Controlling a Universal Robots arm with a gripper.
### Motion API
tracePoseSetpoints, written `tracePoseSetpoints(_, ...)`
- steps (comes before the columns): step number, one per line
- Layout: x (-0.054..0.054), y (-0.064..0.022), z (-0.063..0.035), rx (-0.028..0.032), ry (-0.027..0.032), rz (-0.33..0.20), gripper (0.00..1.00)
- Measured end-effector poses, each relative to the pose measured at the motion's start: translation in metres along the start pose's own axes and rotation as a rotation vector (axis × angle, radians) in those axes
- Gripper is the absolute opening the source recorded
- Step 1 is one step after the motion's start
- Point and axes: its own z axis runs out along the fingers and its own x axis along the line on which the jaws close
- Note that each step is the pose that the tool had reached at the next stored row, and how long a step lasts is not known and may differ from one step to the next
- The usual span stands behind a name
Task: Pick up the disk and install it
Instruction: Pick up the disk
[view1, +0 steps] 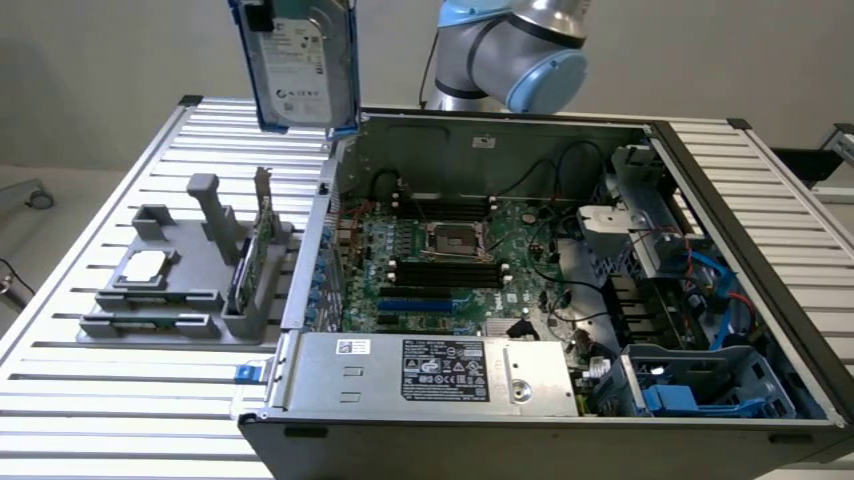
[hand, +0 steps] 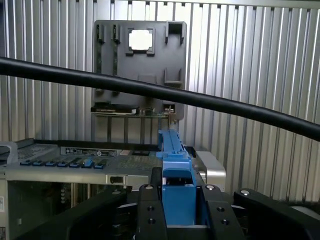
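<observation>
The disk (view1: 300, 70), a silver-grey drive with a white label in a bright blue carrier, hangs upright in the air above the back left corner of the open computer case (view1: 507, 118). In the wrist view my gripper (hand: 177, 195) is shut on the disk's blue carrier (hand: 175, 165). One black finger (hand: 149, 205) presses on each side of it. The grey parts fixture (hand: 140, 65) lies on the table well below the disk.
On the slatted metal table (view1: 107, 400), the fixture (view1: 174, 295) holds a square processor chip (view1: 147, 265) and an upright green card (view1: 254, 255). Blue drive bays (view1: 707, 385) sit in the case's near corner at the exterior view's right. A black cable (hand: 160, 92) crosses the wrist view.
</observation>
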Motion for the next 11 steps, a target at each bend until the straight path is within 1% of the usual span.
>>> tracePoseSetpoints(7,0.004,-0.0314,-0.013,-0.001,-0.0022,0.0,0.33)
tracePoseSetpoints(9,0.006,-0.0406,-0.0165,-0.0014,-0.0024,0.0,0.33)
tracePoseSetpoints(11,0.01,-0.0487,-0.0177,-0.0016,-0.0025,0.0,0.33)
